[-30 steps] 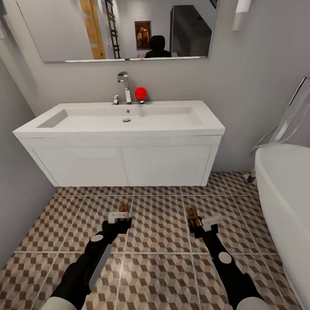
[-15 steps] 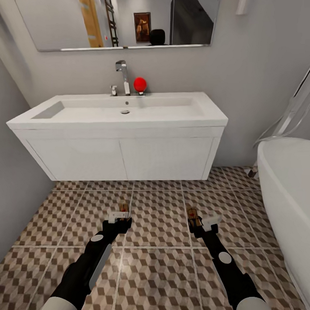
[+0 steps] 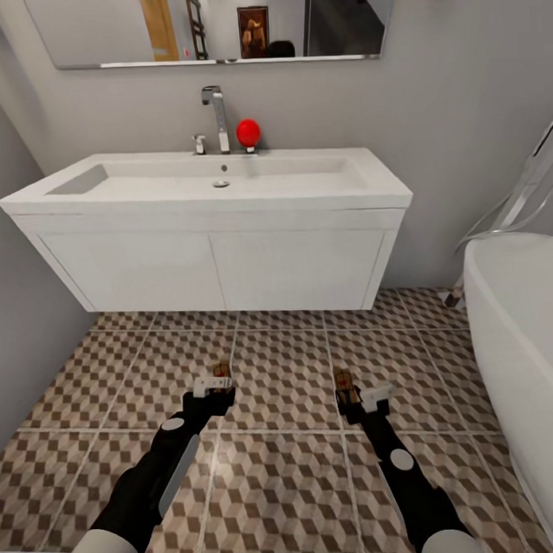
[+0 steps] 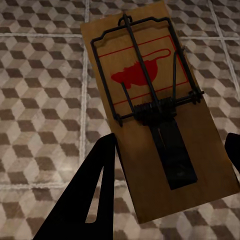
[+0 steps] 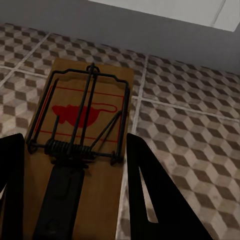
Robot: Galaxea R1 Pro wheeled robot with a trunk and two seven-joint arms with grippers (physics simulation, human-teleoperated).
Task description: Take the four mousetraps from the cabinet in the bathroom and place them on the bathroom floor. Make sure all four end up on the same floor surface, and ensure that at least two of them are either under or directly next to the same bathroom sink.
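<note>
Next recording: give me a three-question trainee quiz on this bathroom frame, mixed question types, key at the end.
1. True or false: each gripper holds a mousetrap above the bathroom floor.
2. Multiple choice: the red ball sits A) in the bathtub B) on the sink beside the tap C) on the tiles.
3. Fill in: the mirror hangs above the ____.

Key: 1 true: left gripper holds the left mousetrap, right gripper holds the right mousetrap. 2 B. 3 sink.

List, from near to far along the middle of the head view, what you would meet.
Left gripper and right gripper, each holding a mousetrap → floor → sink → tap → mirror.
</note>
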